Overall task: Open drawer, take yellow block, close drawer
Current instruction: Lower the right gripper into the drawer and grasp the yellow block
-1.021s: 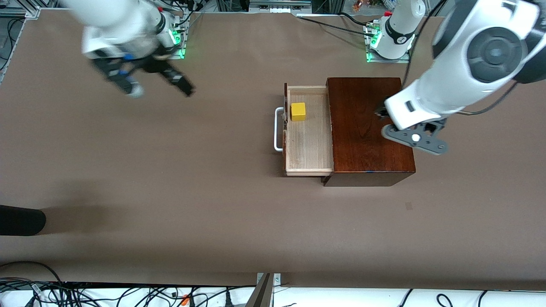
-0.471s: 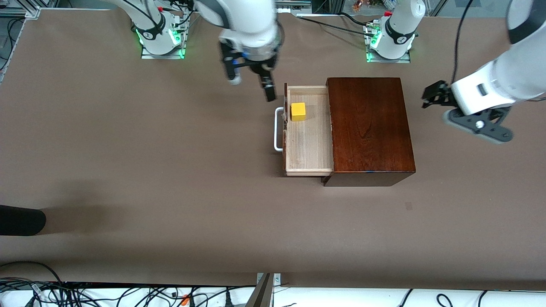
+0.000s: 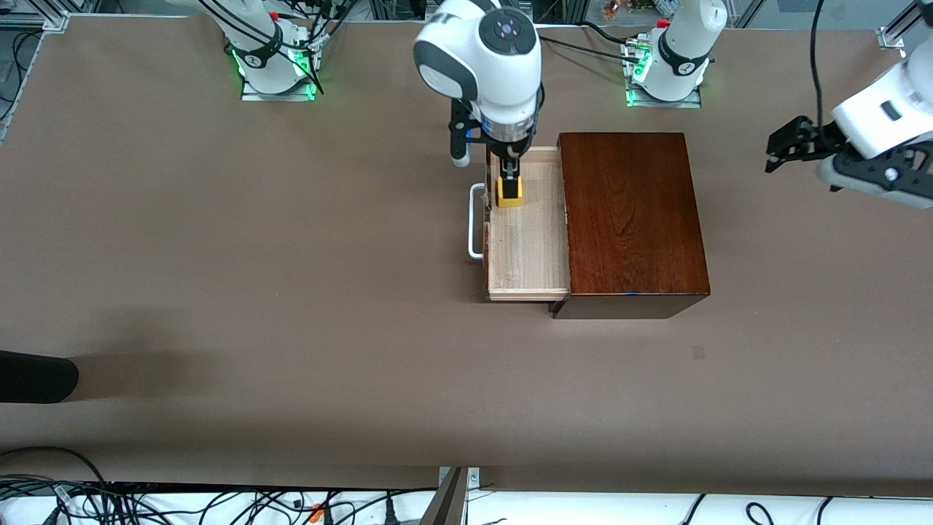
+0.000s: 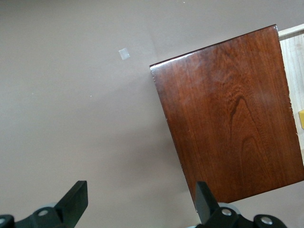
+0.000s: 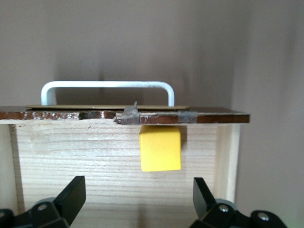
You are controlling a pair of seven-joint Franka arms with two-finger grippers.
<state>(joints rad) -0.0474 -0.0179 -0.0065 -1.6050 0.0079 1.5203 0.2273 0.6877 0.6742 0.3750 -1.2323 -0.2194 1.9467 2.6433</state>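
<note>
The drawer [image 3: 528, 248] stands pulled out of the dark wooden box [image 3: 630, 219], its white handle [image 3: 475, 222] toward the right arm's end. The yellow block [image 3: 509, 197] lies in the tray against the drawer front. My right gripper [image 3: 483, 169] hangs open just above the drawer. In the right wrist view the block [image 5: 160, 148] sits a little ahead of the right gripper [image 5: 137, 195] and off its middle, below the drawer front [image 5: 61, 115] and handle [image 5: 107, 85]. My left gripper [image 3: 783, 146] is open over bare table past the box, with nothing in it [image 4: 140, 202].
The left wrist view shows the box top [image 4: 232, 114], a strip of the tray [image 4: 294, 61] and a small tape mark [image 4: 124, 53] on the brown table. A black object [image 3: 36, 375] juts in at the table edge at the right arm's end. Cables [image 3: 219, 503] lie along the near edge.
My right arm has swung from its end of the table to over the open drawer, above the yellow block. My left arm has left the box top and drawn away toward its own end.
</note>
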